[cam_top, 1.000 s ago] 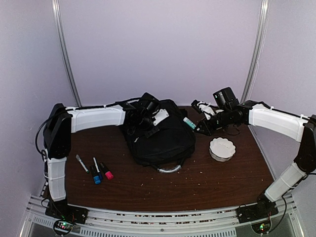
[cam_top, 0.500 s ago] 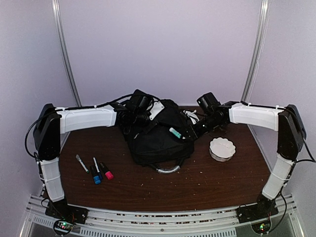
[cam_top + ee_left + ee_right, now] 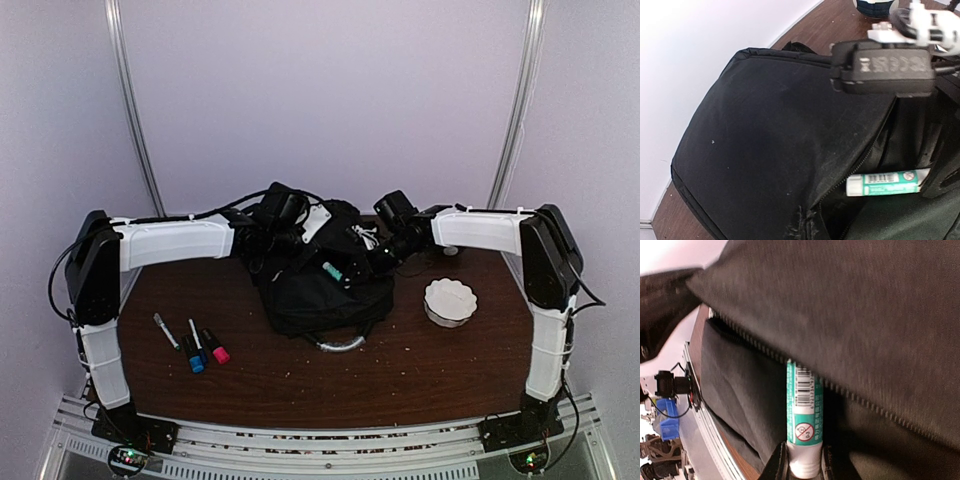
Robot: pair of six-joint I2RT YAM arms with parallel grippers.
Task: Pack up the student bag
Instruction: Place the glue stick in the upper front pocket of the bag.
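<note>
**Student bag** [image 3: 320,295]: black, on worktop [image 3: 420,370], directly below and ahead of both grippers.

**Left gripper** [image 3: 283,222]: closed, apparently pinching bag's upper panel and holding zip opening agape.

**Right gripper** [image 3: 805,467]: narrow, clamped on white end of green glue stick. Glue stick body ahead of it, tip past zip teeth.

**Step in hand:** you are inserting glue stick into bag.

**Next:** push deeper and let go only once barrel clears zip edge, or it may slide back out.

**Pending:** four pens and markers [image 3: 195,345], well apart from left gripper, toward its base.
</note>
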